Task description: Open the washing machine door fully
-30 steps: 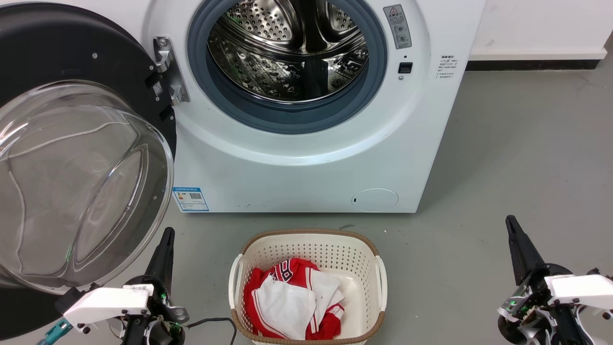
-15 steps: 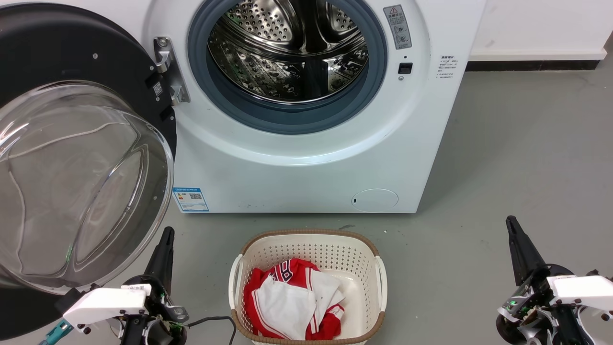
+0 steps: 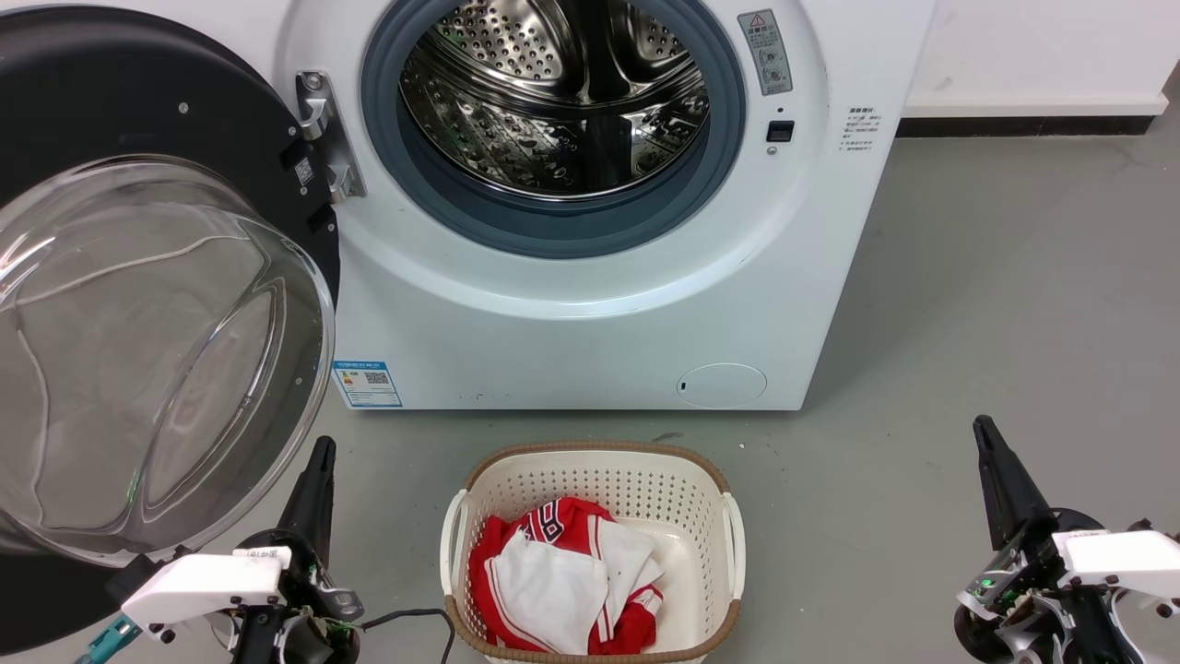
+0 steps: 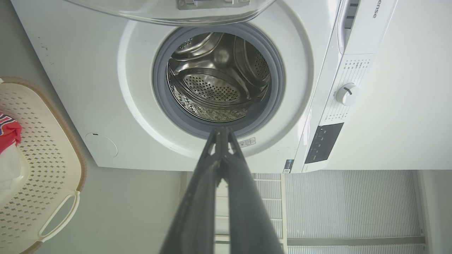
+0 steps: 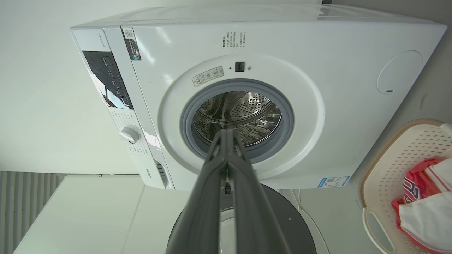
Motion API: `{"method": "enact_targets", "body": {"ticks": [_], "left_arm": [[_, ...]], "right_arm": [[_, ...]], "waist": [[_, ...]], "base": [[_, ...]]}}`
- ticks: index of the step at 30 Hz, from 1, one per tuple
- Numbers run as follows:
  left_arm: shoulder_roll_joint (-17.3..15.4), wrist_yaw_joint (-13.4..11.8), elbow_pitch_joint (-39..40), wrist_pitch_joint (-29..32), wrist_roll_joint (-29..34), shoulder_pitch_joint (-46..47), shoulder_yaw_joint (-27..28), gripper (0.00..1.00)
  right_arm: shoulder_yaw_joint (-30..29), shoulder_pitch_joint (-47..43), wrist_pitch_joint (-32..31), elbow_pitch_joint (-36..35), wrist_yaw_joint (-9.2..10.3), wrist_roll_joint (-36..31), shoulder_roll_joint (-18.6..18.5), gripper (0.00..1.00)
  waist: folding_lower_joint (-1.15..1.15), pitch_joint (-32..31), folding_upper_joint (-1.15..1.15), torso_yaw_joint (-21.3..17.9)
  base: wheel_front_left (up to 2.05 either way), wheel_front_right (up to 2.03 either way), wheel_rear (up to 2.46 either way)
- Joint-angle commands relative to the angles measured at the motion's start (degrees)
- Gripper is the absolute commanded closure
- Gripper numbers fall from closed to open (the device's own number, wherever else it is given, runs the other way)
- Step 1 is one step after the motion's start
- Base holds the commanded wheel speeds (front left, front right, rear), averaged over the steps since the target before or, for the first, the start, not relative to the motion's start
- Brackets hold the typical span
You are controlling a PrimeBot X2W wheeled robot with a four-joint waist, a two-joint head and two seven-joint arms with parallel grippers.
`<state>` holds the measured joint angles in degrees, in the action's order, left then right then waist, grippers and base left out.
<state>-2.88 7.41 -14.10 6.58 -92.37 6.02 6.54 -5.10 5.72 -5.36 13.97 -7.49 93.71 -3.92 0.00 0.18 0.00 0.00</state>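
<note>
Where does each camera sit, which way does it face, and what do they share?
Head view: on the head, facing forward and down at the open washing machine door, drum and basket; left gripper and right gripper at lower corners.
Left wrist view: on the left wrist, sighting along shut fingers into the drum.
Right wrist view: on the right wrist, likewise along shut fingers.
Shared: all show drum and basket.
</note>
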Motion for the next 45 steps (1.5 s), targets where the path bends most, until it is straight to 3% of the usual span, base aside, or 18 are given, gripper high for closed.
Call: {"method": "enact_targets", "body": {"ticks": [1,45], "left_arm": [[0.1,0.3,0.0,0.1,-0.1,0.4,0.2,1.0],[0.1,0.3,0.0,0.1,-0.1,0.4,0.1,1.0]], "right_arm": [[-0.2,0.7,-0.2,0.1,0.0,-0.3,0.1,1.0],[-0.7,0.8,-0.7,0.1,0.0,-0.9,0.6,1.0]], "waist": [[0.0,0.0,0.0,0.0],[0.0,0.0,0.0,0.0]], "base": [[0.0,0.0,0.0],[0.0,0.0,0.0]]}}
